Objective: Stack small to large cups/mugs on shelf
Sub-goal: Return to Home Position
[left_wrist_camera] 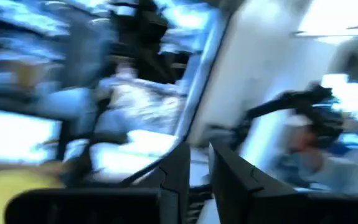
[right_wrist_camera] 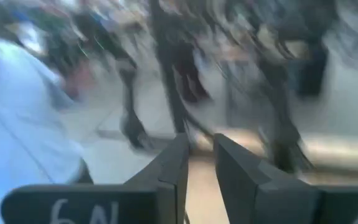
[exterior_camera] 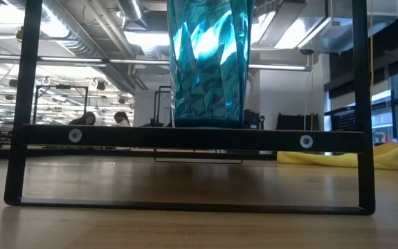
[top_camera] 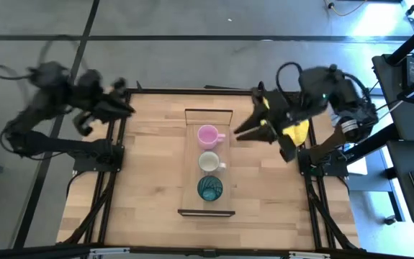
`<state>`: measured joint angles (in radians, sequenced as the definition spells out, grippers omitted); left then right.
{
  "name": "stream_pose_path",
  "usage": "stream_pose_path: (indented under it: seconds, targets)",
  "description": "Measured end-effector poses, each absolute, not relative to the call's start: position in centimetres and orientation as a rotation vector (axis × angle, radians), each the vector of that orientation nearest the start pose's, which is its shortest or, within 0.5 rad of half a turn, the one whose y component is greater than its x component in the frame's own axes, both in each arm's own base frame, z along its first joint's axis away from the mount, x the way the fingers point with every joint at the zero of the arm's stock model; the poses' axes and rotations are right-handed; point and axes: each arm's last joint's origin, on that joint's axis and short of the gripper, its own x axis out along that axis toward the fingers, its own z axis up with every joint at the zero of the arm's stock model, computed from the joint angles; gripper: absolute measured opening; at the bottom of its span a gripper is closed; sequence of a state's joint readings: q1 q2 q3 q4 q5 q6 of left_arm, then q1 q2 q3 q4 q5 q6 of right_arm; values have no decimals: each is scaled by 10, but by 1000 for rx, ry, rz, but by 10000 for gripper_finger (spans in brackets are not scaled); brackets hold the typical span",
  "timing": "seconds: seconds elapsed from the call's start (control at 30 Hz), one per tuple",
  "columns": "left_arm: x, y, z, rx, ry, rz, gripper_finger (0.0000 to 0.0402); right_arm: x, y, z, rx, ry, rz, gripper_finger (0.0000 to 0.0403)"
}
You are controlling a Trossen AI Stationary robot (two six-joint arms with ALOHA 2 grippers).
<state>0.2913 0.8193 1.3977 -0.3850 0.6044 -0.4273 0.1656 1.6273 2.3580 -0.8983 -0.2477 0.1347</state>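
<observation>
The shelf (top_camera: 192, 155) runs from far to near at the table's middle. Three cups stand on their bases in a row on it: the pink mug (top_camera: 207, 134) farthest, the white mug (top_camera: 209, 161) in the middle, the teal cup (top_camera: 209, 188) nearest. The low view shows the teal cup (exterior_camera: 209, 62) on the shelf board (exterior_camera: 185, 136). My left gripper (top_camera: 127, 109) is at the table's far left corner, slightly open and empty; its fingers show in the left wrist view (left_wrist_camera: 198, 177). My right gripper (top_camera: 240, 133) is just right of the pink mug, slightly open and empty, and shows in the right wrist view (right_wrist_camera: 200, 174).
A yellow cloth (top_camera: 298, 130) lies at the table's right edge under my right arm, and shows in the low view (exterior_camera: 385, 156). The shelf's dark end frames (top_camera: 208, 111) stand at its far and near ends. Bare tabletop lies on both sides of the shelf.
</observation>
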Motion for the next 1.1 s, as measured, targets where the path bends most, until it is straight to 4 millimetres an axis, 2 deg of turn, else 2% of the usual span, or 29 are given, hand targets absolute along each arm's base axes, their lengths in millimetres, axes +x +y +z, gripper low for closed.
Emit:
stream_pose_path:
  seconds: [0.07, 0.2, 0.3, 0.43, 0.5, 0.53, 0.63, 0.7, 0.83, 0.9, 0.97, 1.03, 1.1]
  targets:
    - [69, 9, 501, -319, -75, -144, 55, 258, 48, 553, 147, 280, 338, 79]
    - [1, -2, 480, -336, -26, 233, 55, 257, 42, 539, 92, 319, 329, 78]
    - [-34, -12, 456, -340, -164, 288, 55, 268, 36, 519, 50, 285, 432, 78]
    - [-62, -27, 414, -268, -456, 240, 55, 282, 12, 470, 88, 152, 568, 78]
    - [-63, -30, 386, -260, -504, 244, 55, 274, -5, 446, 170, 96, 532, 78]
    - [-55, -28, 379, -264, -488, 256, 55, 268, -12, 434, 202, 64, 511, 78]
    - [-35, -23, 374, -228, -396, 186, 55, 241, -25, 406, 221, -86, 497, 78]
    - [-24, -20, 382, -146, -437, 147, 55, 213, -27, 393, 205, -189, 474, 78]
    - [1, -8, 354, -155, -355, 160, 55, 167, -27, 351, 240, -321, 322, 78]
    - [-2, -9, 344, -162, -398, 133, 55, 152, -24, 330, 226, -378, 304, 78]
    - [6, -6, 337, -190, -368, 112, 55, 136, -20, 315, 205, -440, 296, 78]
    - [14, -3, 318, -260, -207, 103, 55, 125, -18, 297, 206, -461, 264, 78]
    - [17, -2, 313, -281, -189, 105, 55, 119, -18, 273, 230, -433, 216, 78]
